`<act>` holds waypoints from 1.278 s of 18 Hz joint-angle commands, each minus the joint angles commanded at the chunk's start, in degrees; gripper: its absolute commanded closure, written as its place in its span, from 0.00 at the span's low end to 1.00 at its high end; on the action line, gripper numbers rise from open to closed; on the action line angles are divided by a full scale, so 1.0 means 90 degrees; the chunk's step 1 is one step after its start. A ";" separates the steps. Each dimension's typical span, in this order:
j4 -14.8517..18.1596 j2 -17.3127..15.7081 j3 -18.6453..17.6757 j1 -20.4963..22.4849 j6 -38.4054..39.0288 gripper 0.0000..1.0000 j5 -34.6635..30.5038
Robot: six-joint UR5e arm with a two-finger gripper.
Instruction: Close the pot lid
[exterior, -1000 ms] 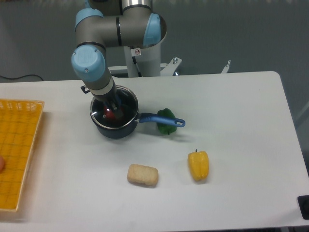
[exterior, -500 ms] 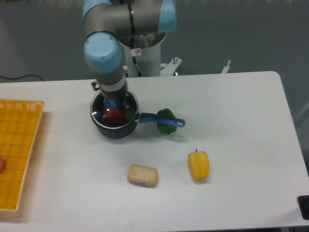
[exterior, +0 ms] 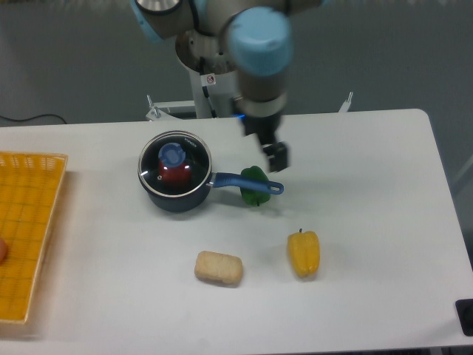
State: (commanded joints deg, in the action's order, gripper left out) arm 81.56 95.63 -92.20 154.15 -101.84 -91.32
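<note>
Hand [exterior: 270, 151] raised above the desk [exterior: 355, 192], right of the pot [exterior: 175, 181] and well above the green pepper [exterior: 255, 184]. Holds nothing, touches nothing; width of the finger gap not readable from this angle. Lid [exterior: 174, 164] seated flat on the pot rim, blue knob up, a red thing [exterior: 175, 174] visible through the glass. Pot toward the back left of the desk, blue handle pointing right, its end at the green pepper. Yellow pepper [exterior: 304, 253] and beige block [exterior: 219, 268] nearer the front. Orange basket [exterior: 26, 229] at the left edge.
</note>
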 joint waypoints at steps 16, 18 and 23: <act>0.0087 -0.0029 0.0068 0.1925 -0.2970 0.00 0.0117; 0.0273 -0.0058 0.0068 0.2100 -0.3282 0.00 0.0117; 0.0273 -0.0108 -0.0019 0.2199 -0.3469 0.00 0.0088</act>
